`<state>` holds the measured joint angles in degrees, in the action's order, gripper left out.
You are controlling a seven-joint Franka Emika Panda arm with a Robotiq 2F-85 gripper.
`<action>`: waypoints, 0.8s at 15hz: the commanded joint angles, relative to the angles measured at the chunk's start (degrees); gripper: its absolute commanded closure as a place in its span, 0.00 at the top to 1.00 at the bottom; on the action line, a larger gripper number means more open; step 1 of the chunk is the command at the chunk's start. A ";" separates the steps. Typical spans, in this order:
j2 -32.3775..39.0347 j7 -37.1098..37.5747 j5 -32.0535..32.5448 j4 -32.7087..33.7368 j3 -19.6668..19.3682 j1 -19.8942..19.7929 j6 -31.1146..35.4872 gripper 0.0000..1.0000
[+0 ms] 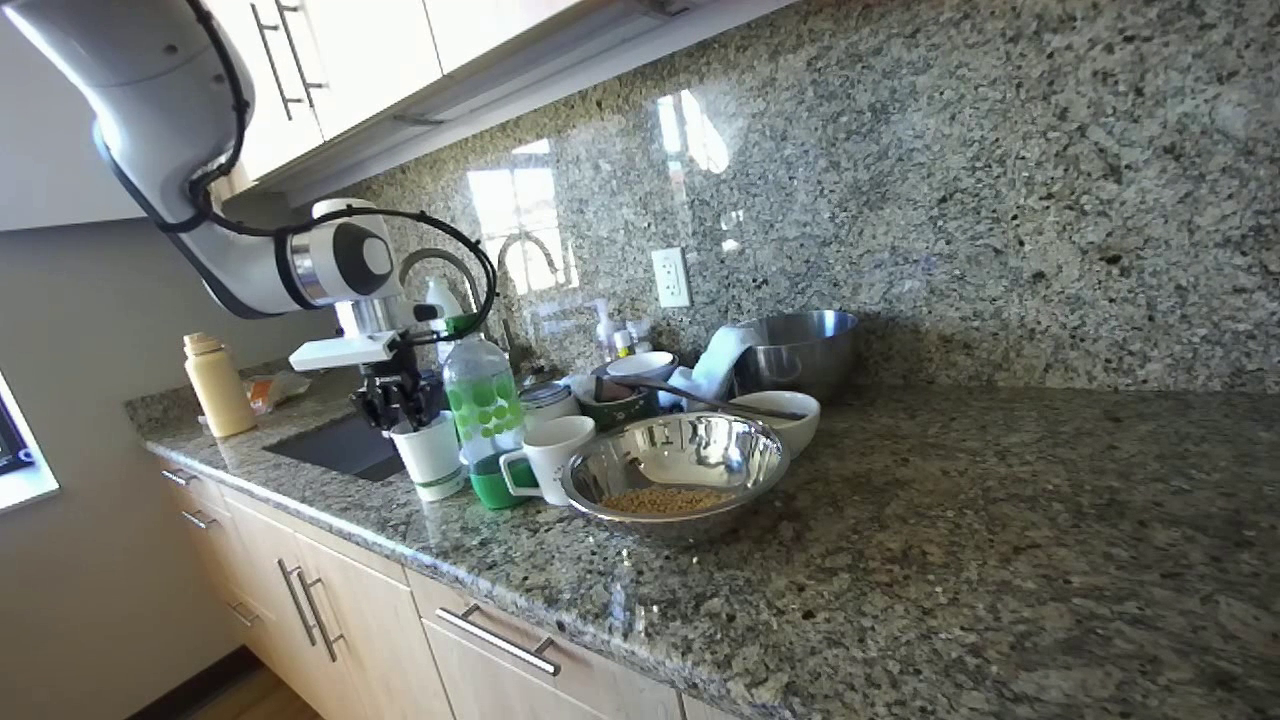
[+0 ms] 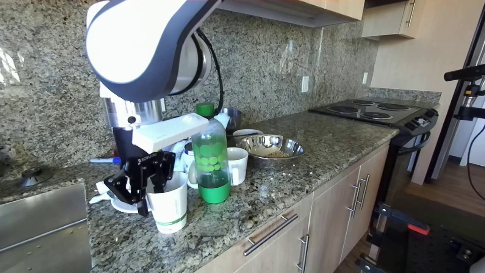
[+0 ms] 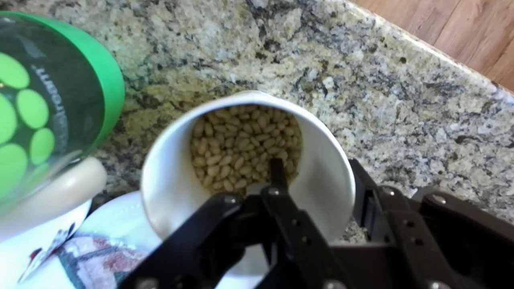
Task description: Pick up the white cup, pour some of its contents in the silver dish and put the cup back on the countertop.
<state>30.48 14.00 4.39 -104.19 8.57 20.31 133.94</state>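
The Panda arm (image 2: pixel 129 45) bends down, its gripper (image 3: pixel 316 166), fingers (image 3: pixel 278 176) apart, astride the wall of the white cup (image 2: pixel 171 208), upright on the granite countertop (image 2: pixel 261 189) between sink (image 2: pixel 41 204) and green-dotted bottle (image 2: pixel 210 159), above wooden cabinets (image 2: pixel 329 206).

The silver dish (image 1: pixel 700 452) is shiny metal, the countertop (image 1: pixel 960 540) polished granite.

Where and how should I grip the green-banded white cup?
I'd pinch the white cup by its upper wall on the sink side, from above. It stands upright, mouth open, so one finger fits inside; the end effector straddles the wall there. The green-dotted bottle crowds the opposite side.
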 commanded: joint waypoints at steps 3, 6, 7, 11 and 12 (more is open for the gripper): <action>-0.67 0.84 -0.17 2.50 0.01 0.57 -2.67 0.01; -0.92 1.16 -0.17 2.54 -0.08 0.69 -3.03 0.00; -1.09 1.15 -0.20 2.42 -0.08 0.65 -3.17 0.01; -2.54 1.19 -0.46 1.63 -0.01 0.45 -4.39 0.01; -3.43 1.15 -0.60 1.15 0.06 0.33 -5.05 0.01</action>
<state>30.24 14.00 4.30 -101.92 8.61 20.68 132.06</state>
